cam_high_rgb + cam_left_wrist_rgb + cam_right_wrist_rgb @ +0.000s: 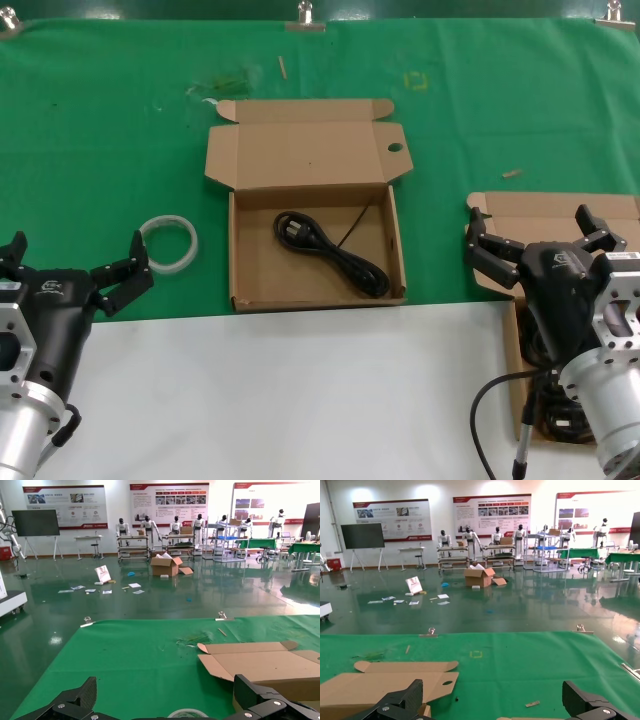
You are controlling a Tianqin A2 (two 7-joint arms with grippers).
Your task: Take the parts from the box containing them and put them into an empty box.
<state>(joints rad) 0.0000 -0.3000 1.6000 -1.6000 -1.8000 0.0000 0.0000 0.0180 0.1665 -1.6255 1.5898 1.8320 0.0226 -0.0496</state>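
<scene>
The brown box with a round hole in its lid flap [232, 250] lies open mid-table, its lid [260, 665] [385, 682] folded back. One coiled black power cord [335, 255] lies slantwise inside it. The other cardboard box [560, 207] is at the right edge, mostly hidden behind my right arm. Black cords [555, 415] show in its near end. My right gripper [535, 228] [492, 702] hovers open over that box, holding nothing. At the lower left my left gripper [78, 245] [167, 700] stands open and empty.
A white plastic ring [170, 243] [187, 713] lies on the green cloth [100, 150] between my left gripper and the middle box. A white strip [300, 400] runs along the table front. Small scraps [511, 173] dot the cloth, and metal clips [305, 15] hold its far edge.
</scene>
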